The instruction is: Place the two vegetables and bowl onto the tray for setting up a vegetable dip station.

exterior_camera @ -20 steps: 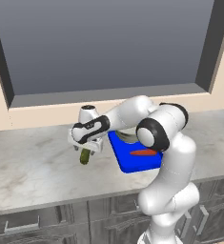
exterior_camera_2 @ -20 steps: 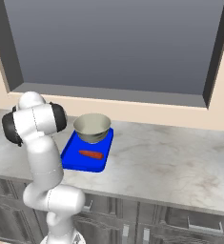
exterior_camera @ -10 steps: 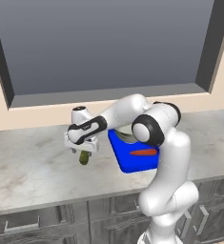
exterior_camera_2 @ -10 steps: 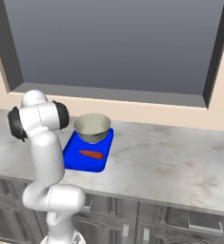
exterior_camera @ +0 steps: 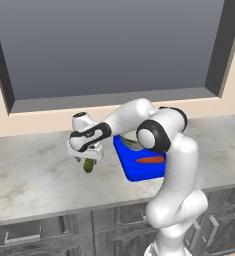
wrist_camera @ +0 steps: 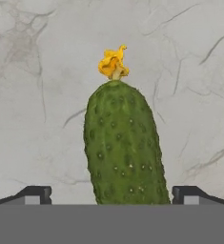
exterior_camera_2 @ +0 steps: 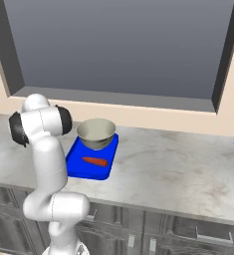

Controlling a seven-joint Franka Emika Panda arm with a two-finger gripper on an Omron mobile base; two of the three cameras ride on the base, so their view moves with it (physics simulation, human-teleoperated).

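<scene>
Cucumber (wrist_camera: 123,147) on worktop (wrist_camera: 32,119): likely light, stiff, bumpy. Jaws spread wide either side, empty. Pinch mid-body across width.

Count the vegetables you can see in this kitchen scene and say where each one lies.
2. The carrot lies on the blue tray in front of the bowl. The cucumber lies on the marble counter, left of the tray, between the open gripper fingers.
</scene>
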